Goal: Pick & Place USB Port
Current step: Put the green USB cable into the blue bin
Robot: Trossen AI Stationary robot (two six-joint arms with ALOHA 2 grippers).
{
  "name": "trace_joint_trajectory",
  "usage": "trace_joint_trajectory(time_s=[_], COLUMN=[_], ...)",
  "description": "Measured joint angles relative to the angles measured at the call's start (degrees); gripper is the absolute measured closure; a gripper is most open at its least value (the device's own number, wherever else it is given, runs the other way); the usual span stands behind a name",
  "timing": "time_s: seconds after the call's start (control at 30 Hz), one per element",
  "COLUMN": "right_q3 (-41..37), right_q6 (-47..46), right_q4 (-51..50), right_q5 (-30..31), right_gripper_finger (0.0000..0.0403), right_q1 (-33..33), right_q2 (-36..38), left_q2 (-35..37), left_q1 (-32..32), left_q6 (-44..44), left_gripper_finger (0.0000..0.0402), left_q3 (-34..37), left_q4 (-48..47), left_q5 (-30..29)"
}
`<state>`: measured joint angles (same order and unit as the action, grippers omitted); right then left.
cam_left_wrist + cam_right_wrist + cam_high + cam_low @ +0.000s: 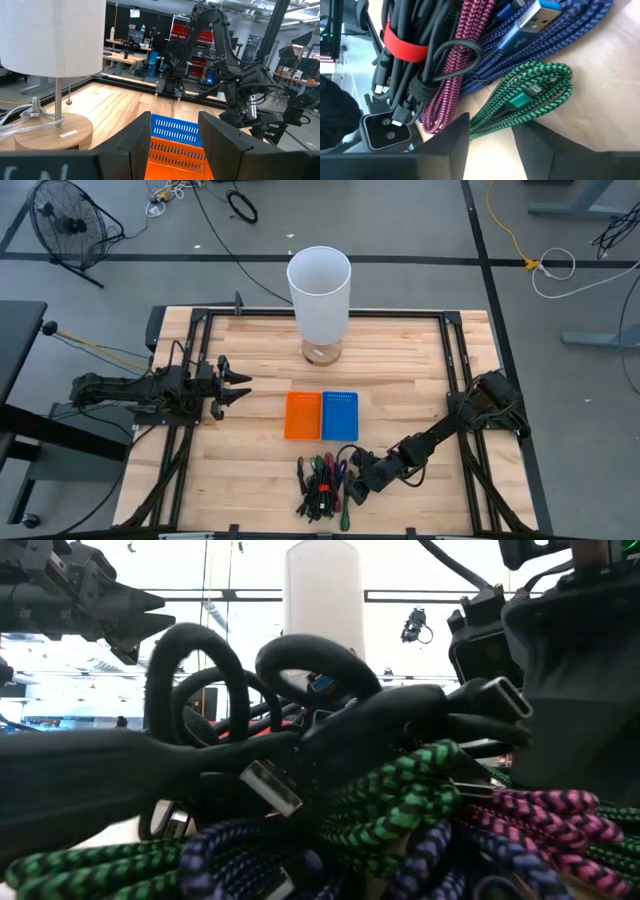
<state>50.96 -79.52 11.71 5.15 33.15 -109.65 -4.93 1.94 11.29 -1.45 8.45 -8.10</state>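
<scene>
The right gripper [352,488] hangs low at the pile of coiled braided USB cables [322,483], its fingers parted and clasping nothing. Directly ahead of it lies a green braided cable coil [530,100]; just beyond that, touching it, lie a blue braided cable with a metal USB plug [540,15] and a maroon braided cable [452,75]. Farthest off is a black bundle bound with a red strap [402,45].

The coils overlap, so closing here risks pinching two cables, or dragging the heap when one lifts. The braid looks slippery and springy and may slide out.

Past the pile sit an orange ribbed tray [303,415] and a blue ribbed tray [339,415], side by side. The left gripper [237,386] waits well apart, unclenched and empty.
</scene>
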Motion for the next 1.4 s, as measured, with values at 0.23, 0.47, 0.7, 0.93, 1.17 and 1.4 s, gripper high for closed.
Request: trace_joint_trajectory(time_s=[0.23, 0.47, 0.7, 0.93, 1.17, 1.4], right_q3=[-0.1, -0.4, -0.4, -0.3, -0.3, -0.3], right_q6=[1.0, 3.5, 6.7, 15.4, 27.5, 37.0], right_q4=[-1.0, -8.0, -25.0, -31.7, -30.7, -25.3], right_q5=[0.3, -4.0, 0.6, 10.4, 12.0, 8.3], right_gripper_finger=[0.0387, 0.0398, 0.0401, 0.0402, 0.0403, 0.0403], right_q1=[-0.2, -1.1, -2.6, -5.4, -14.0, -24.6], right_q2=[-0.1, 4.3, 18.0, 30.2, 33.0, 32.8], left_q2=[0.0, 0.0, 0.0, 0.0, 0.0, 0.0], left_q1=[0.0, 0.0, 0.0, 0.0, 0.0, 0.0], left_q6=[0.0, 0.0, 0.1, 0.1, 0.1, 0.1], left_gripper_finger=[0.0232, 0.0232, 0.0232, 0.0232, 0.0232, 0.0232], left_q3=[0.0, 0.0, 0.0, 0.0, 0.0, 0.0], left_q4=[-0.7, -0.9, -1.4, -1.4, -1.4, -1.2], left_q5=[0.0, -0.2, -0.2, -0.7, -1.3, -1.3])
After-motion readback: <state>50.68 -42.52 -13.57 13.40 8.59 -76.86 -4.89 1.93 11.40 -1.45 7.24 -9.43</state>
